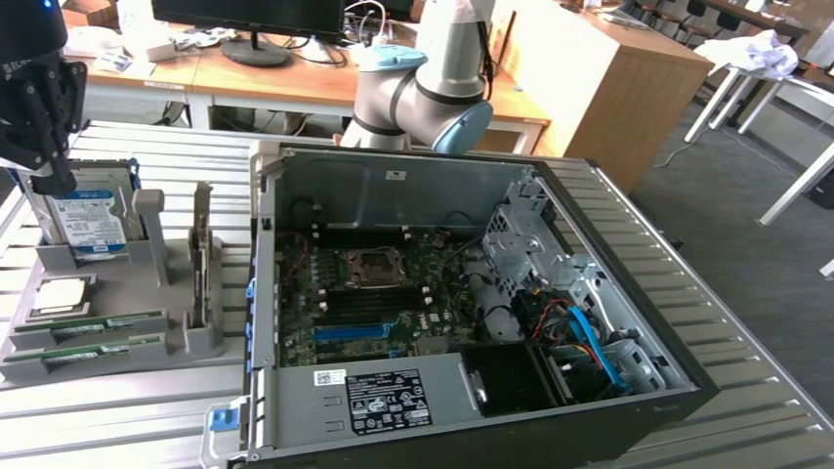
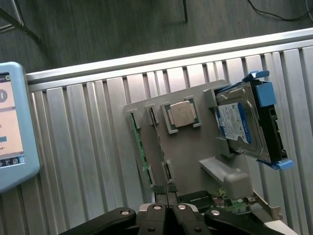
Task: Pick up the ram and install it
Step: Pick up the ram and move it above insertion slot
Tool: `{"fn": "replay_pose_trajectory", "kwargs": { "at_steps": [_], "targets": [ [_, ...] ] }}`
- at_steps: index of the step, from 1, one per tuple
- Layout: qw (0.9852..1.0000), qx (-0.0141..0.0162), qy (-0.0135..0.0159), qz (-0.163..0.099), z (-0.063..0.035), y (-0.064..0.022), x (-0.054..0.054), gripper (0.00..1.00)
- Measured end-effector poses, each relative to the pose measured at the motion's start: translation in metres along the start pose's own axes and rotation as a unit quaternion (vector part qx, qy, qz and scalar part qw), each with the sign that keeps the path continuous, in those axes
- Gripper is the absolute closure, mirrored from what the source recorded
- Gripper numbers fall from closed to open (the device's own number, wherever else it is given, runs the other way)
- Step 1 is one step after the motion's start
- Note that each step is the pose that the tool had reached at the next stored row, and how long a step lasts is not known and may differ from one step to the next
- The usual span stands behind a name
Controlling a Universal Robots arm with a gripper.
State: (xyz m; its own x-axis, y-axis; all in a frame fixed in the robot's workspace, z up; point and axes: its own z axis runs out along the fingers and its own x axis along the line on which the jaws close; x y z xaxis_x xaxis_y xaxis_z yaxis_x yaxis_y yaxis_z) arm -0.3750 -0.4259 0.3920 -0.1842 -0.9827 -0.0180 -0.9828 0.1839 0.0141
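The gripper (image 2: 165, 190) was held clenched and empty above the holder (image 2: 190, 152). The ram (image 2: 139, 145) was slotted edgewise at the holder's rim, presumably for pinching.

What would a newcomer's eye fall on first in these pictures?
First comes the open computer case in the middle of the exterior view, its motherboard bare. At the exterior view's left, a grey holder carries the hard drive with its blue-white label, the square processor and the ram, a thin green stick on edge. The gripper, shut, hangs above that holder.
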Motion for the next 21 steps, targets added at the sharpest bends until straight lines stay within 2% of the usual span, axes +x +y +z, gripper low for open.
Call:
{"fn": "replay_pose_trajectory", "kwargs": {
  "at_steps": [9, 21],
  "targets": [
    [0.9997, -0.0004, 0.0004, -0.026, 0.0002, 0.0000, 0.0001, 0.90],
    [0.9984, -0.0010, 0.0008, -0.057, 0.0003, 0.0000, 0.0001, 0.90]
  ]
}}
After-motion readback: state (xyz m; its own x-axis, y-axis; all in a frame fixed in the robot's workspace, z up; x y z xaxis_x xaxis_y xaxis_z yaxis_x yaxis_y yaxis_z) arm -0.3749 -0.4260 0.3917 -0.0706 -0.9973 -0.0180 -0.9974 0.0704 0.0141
